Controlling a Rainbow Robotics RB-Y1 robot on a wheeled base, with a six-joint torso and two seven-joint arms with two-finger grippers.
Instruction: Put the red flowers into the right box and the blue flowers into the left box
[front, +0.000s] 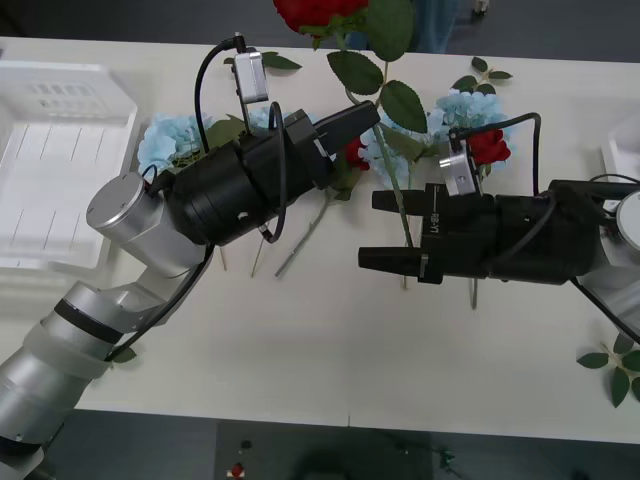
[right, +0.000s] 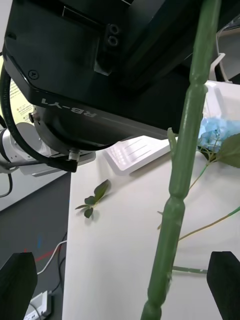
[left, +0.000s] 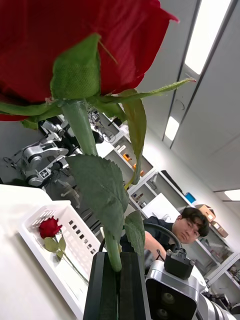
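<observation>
The left claw (front: 355, 122) is pressed together on the stem of a red rose (front: 318, 12), which it holds upright above the bench (front: 330, 350); the bloom stands high over the claw, with big leaves along the stem between them. In the left wrist view the black fingers (left: 119, 285) pinch the stem right at their tips, the bloom (left: 75, 45) looming just above. Beyond that claw, a white box (left: 75, 240) on the bench holds another rose (left: 49, 227) lying inside it.

The right claw (front: 385, 230) is spread wide, its fingers on either side of the same rose's lower stem (right: 182, 190), which passes between them without touching either one.

Under and behind both claws, blue flowers (front: 165, 140) and a second blue cluster (front: 470, 108) lie on the bench, with a rose (front: 488, 146) just beside the right claw's wrist. The left box (front: 50, 190) sits well out to the left arm's side. A leaf sprig (front: 615, 365) lies near the right arm.
</observation>
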